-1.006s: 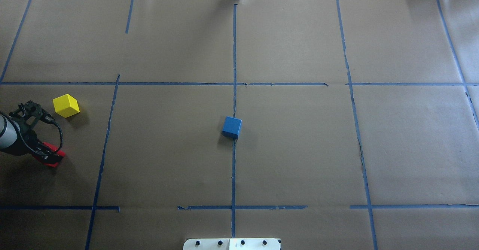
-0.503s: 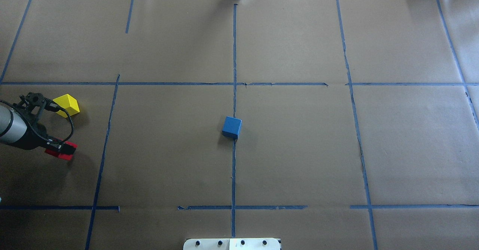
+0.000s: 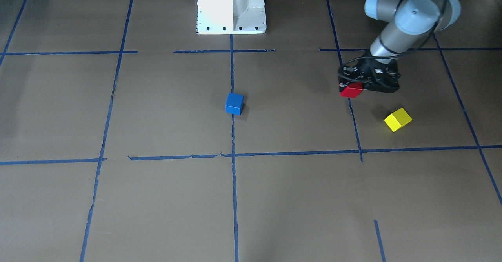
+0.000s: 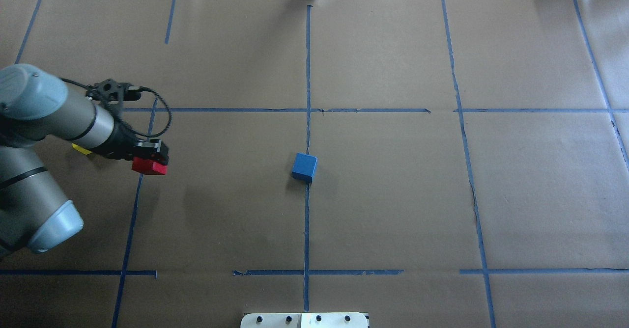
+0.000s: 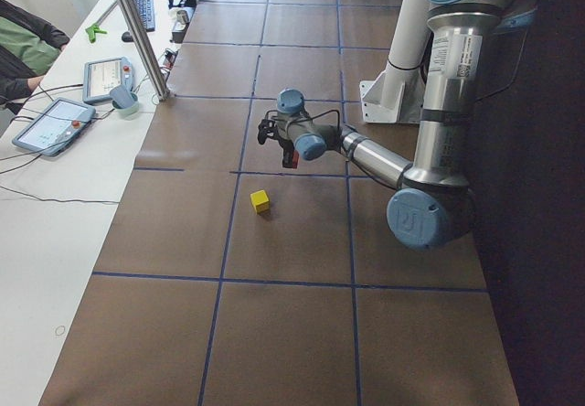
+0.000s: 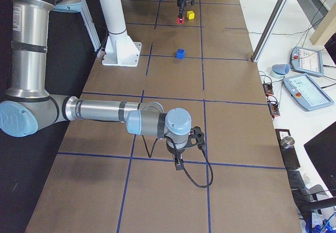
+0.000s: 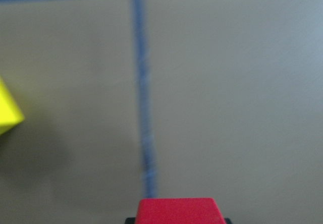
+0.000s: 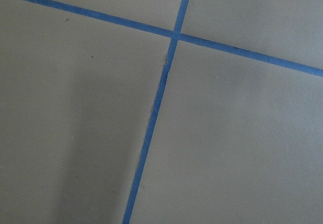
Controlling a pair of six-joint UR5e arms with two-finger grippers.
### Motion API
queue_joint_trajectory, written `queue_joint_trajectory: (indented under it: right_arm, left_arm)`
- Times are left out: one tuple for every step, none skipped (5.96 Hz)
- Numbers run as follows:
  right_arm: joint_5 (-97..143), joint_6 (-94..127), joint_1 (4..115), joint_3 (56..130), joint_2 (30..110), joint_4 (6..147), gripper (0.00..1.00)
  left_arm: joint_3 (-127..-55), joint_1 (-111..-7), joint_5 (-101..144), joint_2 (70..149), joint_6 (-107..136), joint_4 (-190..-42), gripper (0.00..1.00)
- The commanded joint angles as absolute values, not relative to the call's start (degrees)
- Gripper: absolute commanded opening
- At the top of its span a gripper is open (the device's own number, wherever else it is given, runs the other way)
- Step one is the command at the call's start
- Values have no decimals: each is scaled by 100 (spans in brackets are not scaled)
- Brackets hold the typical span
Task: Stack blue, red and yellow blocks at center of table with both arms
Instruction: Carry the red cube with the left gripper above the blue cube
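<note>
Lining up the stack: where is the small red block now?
Overhead view, left side: the small red block is clamped in the left gripper above a blue tape line, well left of the blue cube at centre.

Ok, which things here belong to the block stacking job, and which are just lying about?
Job: red block, held in the left hand; blue block, at centre; yellow block.
Lying about: teach pendants and keyboard, on the side desk.
</note>
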State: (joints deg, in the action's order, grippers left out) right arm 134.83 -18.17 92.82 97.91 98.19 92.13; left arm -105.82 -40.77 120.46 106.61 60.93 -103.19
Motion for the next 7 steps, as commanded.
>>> queue_joint_trajectory:
  right_arm:
    - [13482,-1811,9281,9791,9826,9211,100]
    - [13482,-1811,9281,9791,9826,9220,100]
    - [13482,-1811,9273,9782,9826,9220,100]
    - [13482,-1811,9272,9782,9826,9220,100]
    - [13482,-1811,9272,9765,9826,9220,100]
    - [13482,-1811,9272,9765,9826,9220,100]
    - [13482,-1811,9272,9756,9826,9220,100]
  left_arm:
    - [-10382,-3431,11475,12716,6599,-8157,7]
    - [-10032,-3184,11296,13344,6679,-7939,7]
    - [-9219,-3156,11294,14108,6819,-7945,7]
    - [-8567,-2955,11042,14533,6785,-8015,8]
    - [-8535,-2892,10900,14502,6672,-8085,8]
    - [-8534,-2805,10898,14458,6540,-8095,8]
    - [-8517,-2725,10890,14397,6539,-8330,8]
